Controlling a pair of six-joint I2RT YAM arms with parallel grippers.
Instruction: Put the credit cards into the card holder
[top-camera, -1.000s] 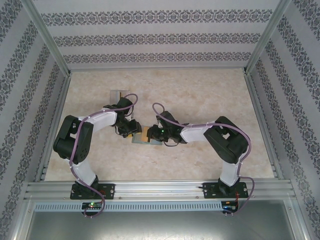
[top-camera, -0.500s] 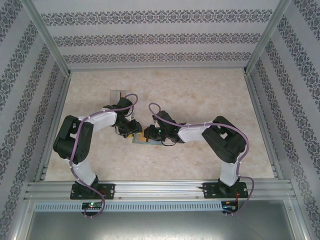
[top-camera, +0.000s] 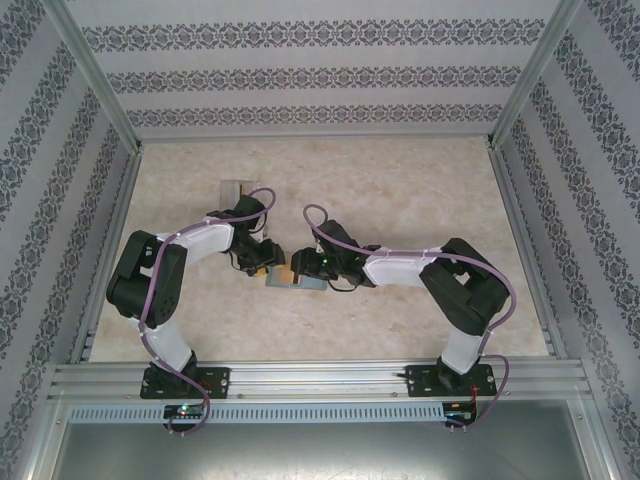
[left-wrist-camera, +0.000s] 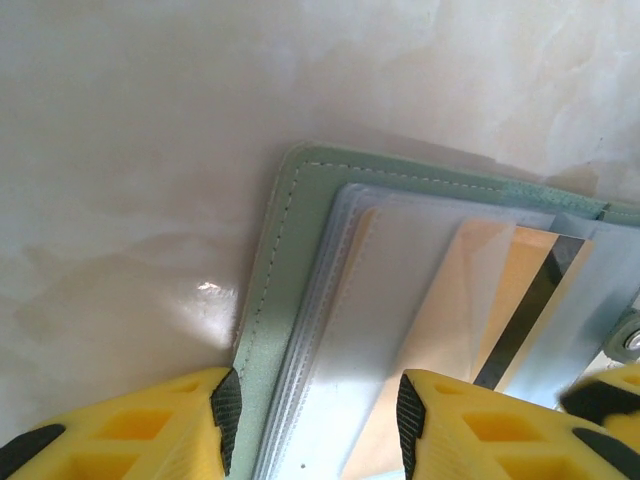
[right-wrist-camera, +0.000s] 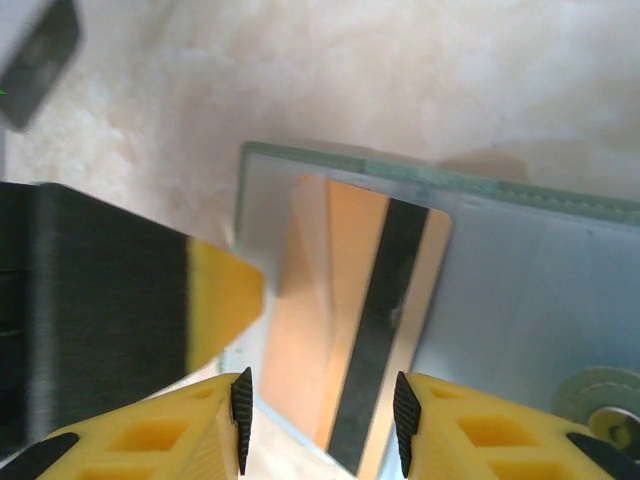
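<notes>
The left tool (left-wrist-camera: 318, 410) stands spread over the holder's (left-wrist-camera: 265, 300) corner, the right tool (right-wrist-camera: 320, 410) spread over the orange card (right-wrist-camera: 350, 260) in it.

Table (top-camera: 400, 190): cream, marbled in pale beige. Card holder (left-wrist-camera: 262, 300): sage green, with a line of pale stitching along its edge; its inner sleeves (left-wrist-camera: 400, 290) are frosted clear. Credit card (right-wrist-camera: 345, 290) in a sleeve: orange, crossed by one black stripe. Left gripper (left-wrist-camera: 315, 420) and right gripper (right-wrist-camera: 318, 420): yellow fingers with black pads. Arms (top-camera: 400, 268): white and black shells, purple cables. Walls (top-camera: 320, 75): white paper with grey bands of floral ornament. Frame rail (top-camera: 320, 378) at the table's near edge: bare silver.
</notes>
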